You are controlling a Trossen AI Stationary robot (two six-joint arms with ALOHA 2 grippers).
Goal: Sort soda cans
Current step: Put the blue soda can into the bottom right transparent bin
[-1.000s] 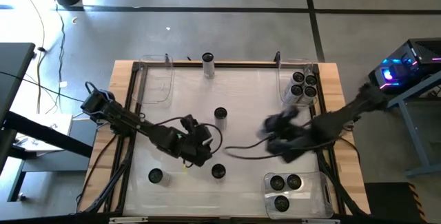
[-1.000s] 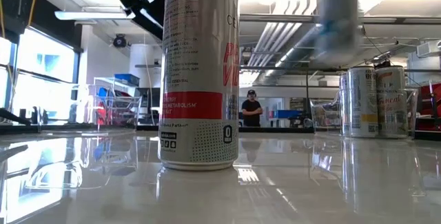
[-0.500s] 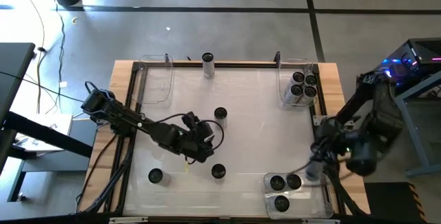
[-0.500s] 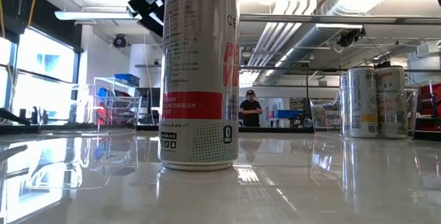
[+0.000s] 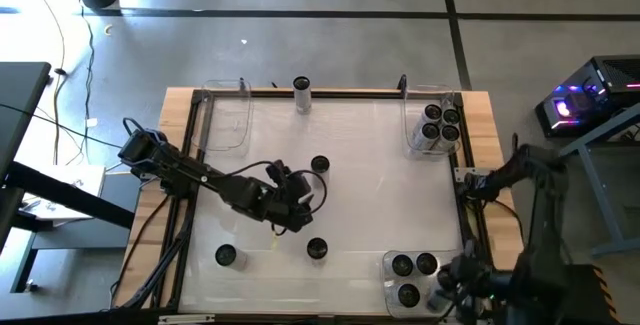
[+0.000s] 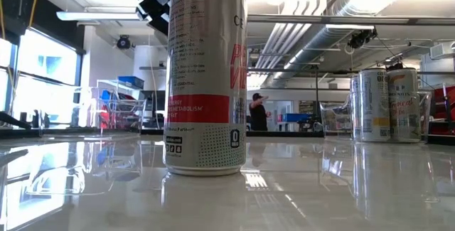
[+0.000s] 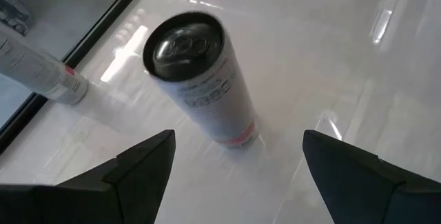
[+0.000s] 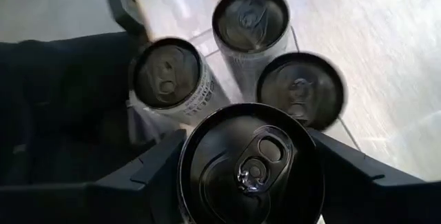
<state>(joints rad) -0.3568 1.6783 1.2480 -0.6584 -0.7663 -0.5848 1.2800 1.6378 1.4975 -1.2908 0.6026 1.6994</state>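
Note:
Silvery soda cans with dark tops stand about the white table. My left gripper [image 5: 296, 201] [image 7: 238, 160] is open, and one upright can [image 7: 200, 72] [image 5: 320, 165] stands on its base a little beyond the fingertips. My right gripper [image 5: 447, 287] [image 8: 251, 182] hangs at the near right corner, shut on a can [image 8: 251, 165] above the near right clear bin [image 5: 470, 265]. Three cans [image 8: 248, 21] stand upright in that bin. Loose cans stand at the near left [image 5: 225, 255], the near middle [image 5: 316, 249] and the far edge [image 5: 302, 87]. My right gripper pinches the can between its two fingers [image 8: 151, 176], one on each side of the wall just under the top rim [image 8: 187, 156]. The fingers slant down from above. The can is upright, top up, lifted clear above the three cans in the bin.
A second clear bin [image 5: 412, 115] at the far right holds several cans [image 5: 440, 125]; a third bin [image 5: 228, 115] sits at the far left. A black frame [image 5: 195, 165] edges the table. In the low view a person [image 6: 257, 110] stands far back in the room.
My right gripper has swung quickly from the table's middle toward the near right corner, sinking a little and rolling its wrist. It carries the can, which stays upright and lifted, and now hangs above the near right bin.

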